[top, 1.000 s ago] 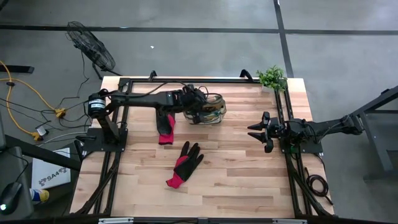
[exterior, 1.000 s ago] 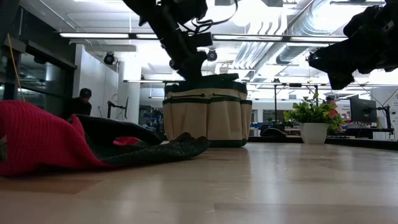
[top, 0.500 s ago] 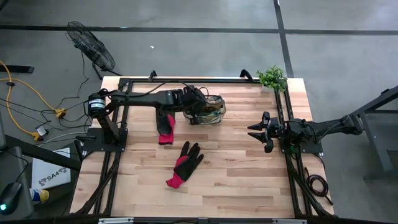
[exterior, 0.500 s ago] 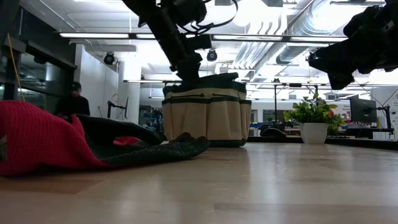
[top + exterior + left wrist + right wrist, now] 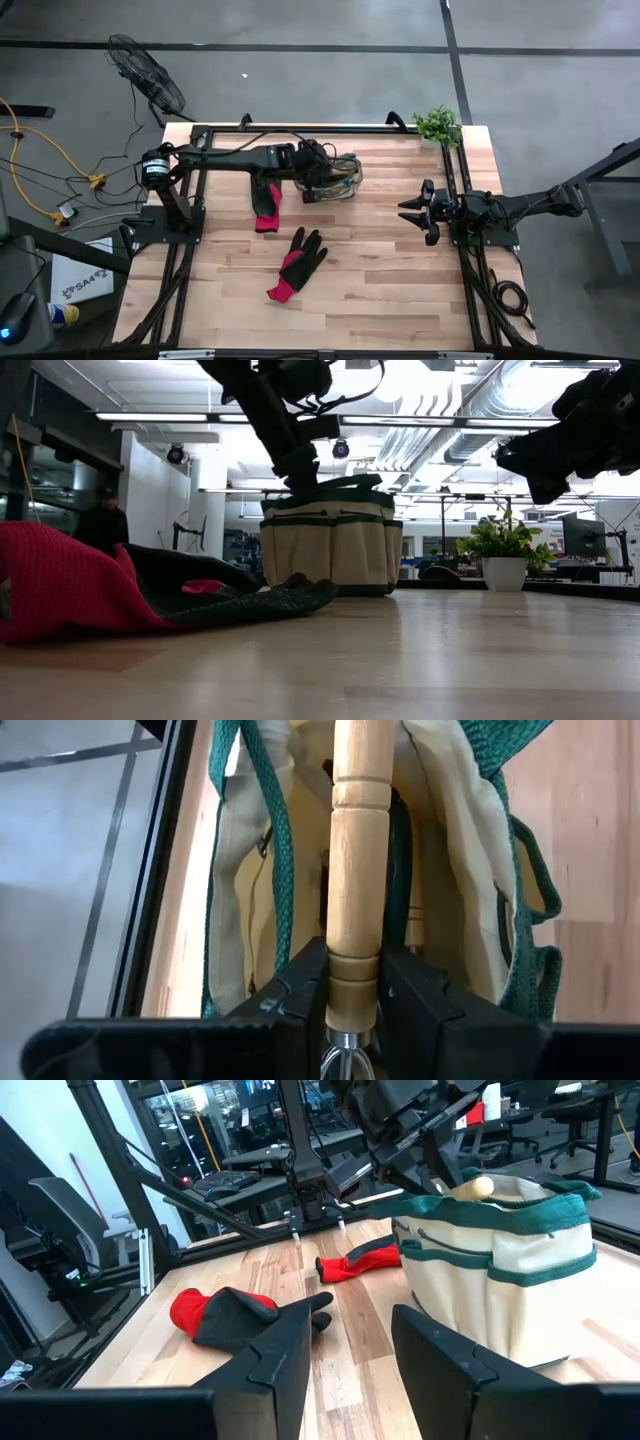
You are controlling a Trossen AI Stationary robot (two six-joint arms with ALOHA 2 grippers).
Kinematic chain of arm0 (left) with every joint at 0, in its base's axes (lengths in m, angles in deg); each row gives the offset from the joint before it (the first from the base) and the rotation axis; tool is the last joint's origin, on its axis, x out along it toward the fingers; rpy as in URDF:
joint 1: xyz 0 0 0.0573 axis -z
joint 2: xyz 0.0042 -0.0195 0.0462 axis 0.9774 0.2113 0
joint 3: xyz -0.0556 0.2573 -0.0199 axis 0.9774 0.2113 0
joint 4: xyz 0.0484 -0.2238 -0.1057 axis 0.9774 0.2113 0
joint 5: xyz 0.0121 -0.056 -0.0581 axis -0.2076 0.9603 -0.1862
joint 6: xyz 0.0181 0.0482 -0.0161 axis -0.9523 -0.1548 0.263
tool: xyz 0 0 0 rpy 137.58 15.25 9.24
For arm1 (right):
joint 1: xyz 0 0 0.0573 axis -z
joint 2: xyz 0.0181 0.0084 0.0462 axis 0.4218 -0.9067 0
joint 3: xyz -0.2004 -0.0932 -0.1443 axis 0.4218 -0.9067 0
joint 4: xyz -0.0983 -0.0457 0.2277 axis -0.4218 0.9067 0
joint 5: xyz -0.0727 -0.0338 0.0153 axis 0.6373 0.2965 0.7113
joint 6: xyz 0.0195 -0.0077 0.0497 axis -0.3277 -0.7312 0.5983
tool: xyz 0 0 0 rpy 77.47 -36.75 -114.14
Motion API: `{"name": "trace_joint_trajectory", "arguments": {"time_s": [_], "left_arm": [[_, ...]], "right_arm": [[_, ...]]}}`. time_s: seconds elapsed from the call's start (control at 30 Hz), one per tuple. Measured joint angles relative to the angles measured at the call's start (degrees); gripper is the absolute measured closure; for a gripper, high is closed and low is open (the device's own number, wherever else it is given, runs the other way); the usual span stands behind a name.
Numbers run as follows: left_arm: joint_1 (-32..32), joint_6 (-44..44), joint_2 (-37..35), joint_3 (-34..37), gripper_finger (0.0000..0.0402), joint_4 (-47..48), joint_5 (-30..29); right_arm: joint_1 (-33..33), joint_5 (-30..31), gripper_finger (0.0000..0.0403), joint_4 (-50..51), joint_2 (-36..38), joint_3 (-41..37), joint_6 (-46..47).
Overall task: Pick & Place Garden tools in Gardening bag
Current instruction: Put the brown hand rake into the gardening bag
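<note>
Over the gardening bag (image 5: 343,176), left gripper (image 5: 355,982) stays clenched on a wooden-handled tool (image 5: 358,850), handle end sticking out of the bag's mouth. Bag has stayed in place; insertion looks underway, release not yet done. Count outside the bag: two gloves (image 5: 297,264) (image 5: 266,207) on the table, near that gripper. Right gripper (image 5: 420,212) waits well apart, fingers parted, holding nothing.

Wooden table (image 5: 380,280): bag (image 5: 343,174), two gloves (image 5: 298,263), potted plant (image 5: 437,124).
</note>
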Motion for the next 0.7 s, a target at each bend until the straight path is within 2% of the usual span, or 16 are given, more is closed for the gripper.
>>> {"name": "trace_joint_trajectory", "arguments": {"time_s": [0.7], "left_arm": [[-0.66,-0.40,1.52,0.09,0.0330,2.93,0.71]], "right_arm": [[0.00,0.02,0.0268,0.00,0.02,-0.02,-0.01]]}}
